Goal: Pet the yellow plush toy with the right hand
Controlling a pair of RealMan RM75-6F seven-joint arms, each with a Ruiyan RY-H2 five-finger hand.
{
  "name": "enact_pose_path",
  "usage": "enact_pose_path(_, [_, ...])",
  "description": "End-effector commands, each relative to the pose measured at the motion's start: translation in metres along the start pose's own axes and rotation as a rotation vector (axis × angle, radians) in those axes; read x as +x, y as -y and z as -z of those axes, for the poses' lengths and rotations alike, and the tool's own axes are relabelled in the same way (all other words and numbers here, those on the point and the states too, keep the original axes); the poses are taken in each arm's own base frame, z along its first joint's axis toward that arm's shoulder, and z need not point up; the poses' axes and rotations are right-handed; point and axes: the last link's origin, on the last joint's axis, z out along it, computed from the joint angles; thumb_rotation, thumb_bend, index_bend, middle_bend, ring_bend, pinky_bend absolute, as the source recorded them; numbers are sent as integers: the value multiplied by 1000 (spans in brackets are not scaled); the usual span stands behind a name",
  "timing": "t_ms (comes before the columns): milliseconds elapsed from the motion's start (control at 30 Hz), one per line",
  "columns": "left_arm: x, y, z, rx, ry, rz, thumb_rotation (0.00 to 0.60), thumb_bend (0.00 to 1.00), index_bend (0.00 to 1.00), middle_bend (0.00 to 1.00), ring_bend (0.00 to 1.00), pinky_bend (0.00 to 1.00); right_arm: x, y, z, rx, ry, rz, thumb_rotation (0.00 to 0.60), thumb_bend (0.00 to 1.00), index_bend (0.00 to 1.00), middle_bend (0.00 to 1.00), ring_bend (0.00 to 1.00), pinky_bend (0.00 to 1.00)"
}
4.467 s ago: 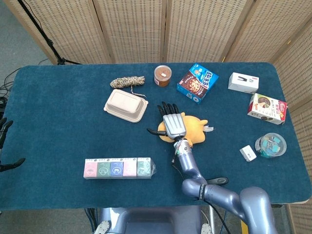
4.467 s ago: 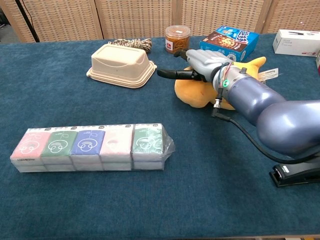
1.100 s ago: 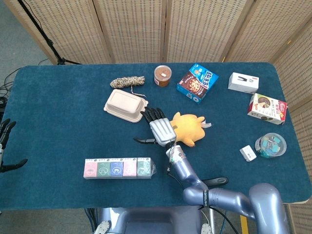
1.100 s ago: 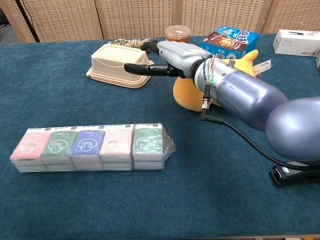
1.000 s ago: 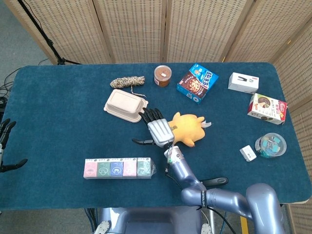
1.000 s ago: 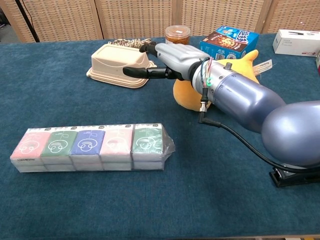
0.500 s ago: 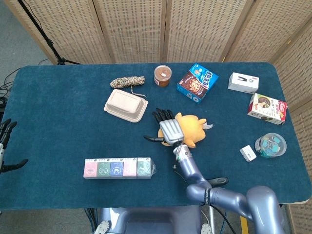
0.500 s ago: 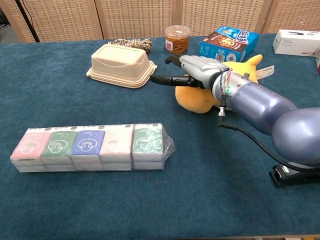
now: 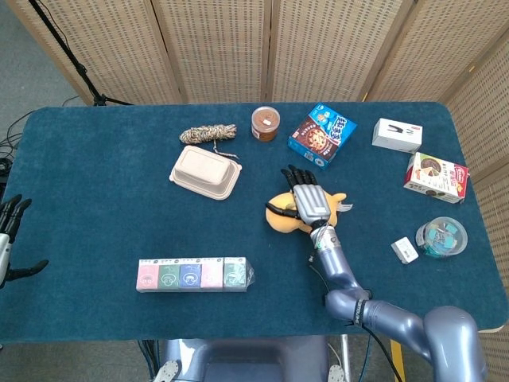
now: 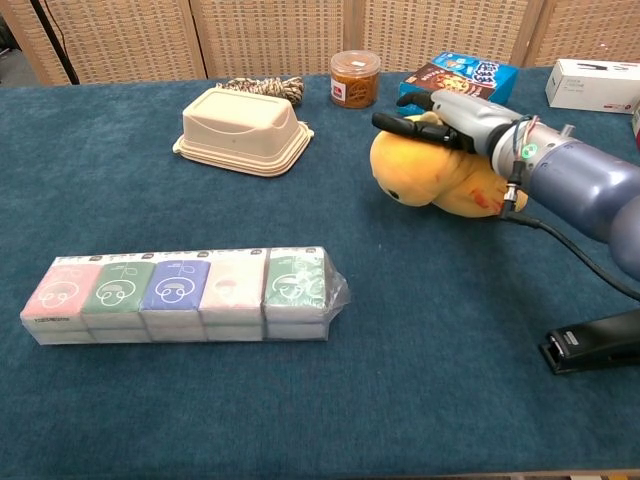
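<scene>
The yellow plush toy (image 9: 281, 220) lies near the middle of the blue table, its head toward the front left; in the chest view the plush toy (image 10: 428, 171) shows its face. My right hand (image 9: 308, 201) lies flat on top of its back with the fingers spread, pointing away from me, and grips nothing. From the chest view the right hand (image 10: 455, 114) rests on the toy's upper rear side. My left hand (image 9: 8, 235) hangs off the table's far left edge with its fingers apart, holding nothing.
A beige lidded container (image 9: 205, 172), a rope coil (image 9: 208, 133), a jar (image 9: 266, 123) and a blue snack box (image 9: 321, 135) stand behind the toy. A wrapped tissue pack (image 9: 195, 274) lies front left. Boxes (image 9: 434, 177) and a round tub (image 9: 441, 237) sit at the right.
My right hand has swept rightward from the left part of the toy's top further along its body. The toy's head now shows uncovered. The left hand has moved slightly right.
</scene>
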Motion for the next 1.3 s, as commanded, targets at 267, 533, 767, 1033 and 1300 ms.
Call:
enact_pose_path(267, [-2,-1,0,2,6,-5,600,0,0,0,0,0,10,-18,1,-53,-7,-25,0,0,32,0,0,0])
enact_pose_path(533, [-1,0,0,-1,5,1,600,0,0,0,0,0,15,0,11,21,-25,-12,0,0,17,0,0,0])
enact_pose_path(767, [2,0,3,-11,1,13,600,0,0,0,0,0,27,32,30,127,-67,14,0,0,16,0,0,0])
enact_pose_path(1033, [4,1,6,-22,-4,21,600,0,0,0,0,0,47,30,58,165,-119,97,0,0,20,0,0,0])
enact_pose_path(1300, [2,-1,9,-35,-4,11,600,0,0,0,0,0,75,-26,101,114,-173,223,0,0,20,0,0,0])
